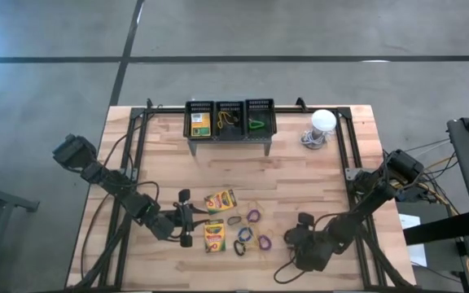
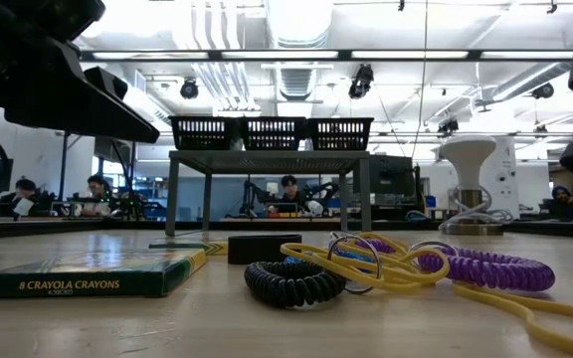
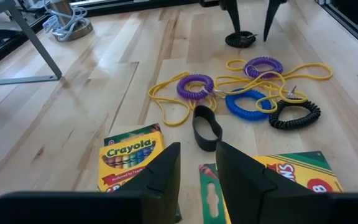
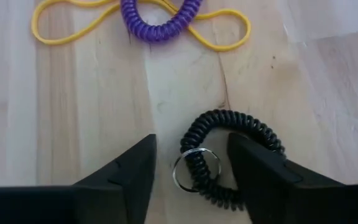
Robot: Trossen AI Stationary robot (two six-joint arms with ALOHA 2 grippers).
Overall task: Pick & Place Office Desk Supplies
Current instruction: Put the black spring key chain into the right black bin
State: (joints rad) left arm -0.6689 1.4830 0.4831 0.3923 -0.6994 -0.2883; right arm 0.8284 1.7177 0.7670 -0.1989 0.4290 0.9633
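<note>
Two yellow-and-green crayon boxes (image 1: 220,200) (image 1: 214,235) lie flat on the table near its near edge. Beside them lies a cluster of purple (image 3: 195,86), blue (image 3: 247,104) and black (image 3: 294,114) coil loops, tangled with yellow rubber bands (image 3: 166,99), and a flat black band (image 3: 207,127). My left gripper (image 3: 197,177) is open and hangs over the gap between the two boxes (image 3: 129,155) (image 3: 297,174). My right gripper (image 4: 191,174) is open. Its fingers stand either side of one side of a black coil loop with a key ring (image 4: 229,127).
A grey perforated stand (image 1: 230,120) near the far edge carries three bins, which hold a crayon box (image 1: 199,124), dark and yellow bands, and a green loop (image 1: 256,124). A white dome (image 1: 322,122) with a cable sits to its right. Bare wood lies between stand and cluster.
</note>
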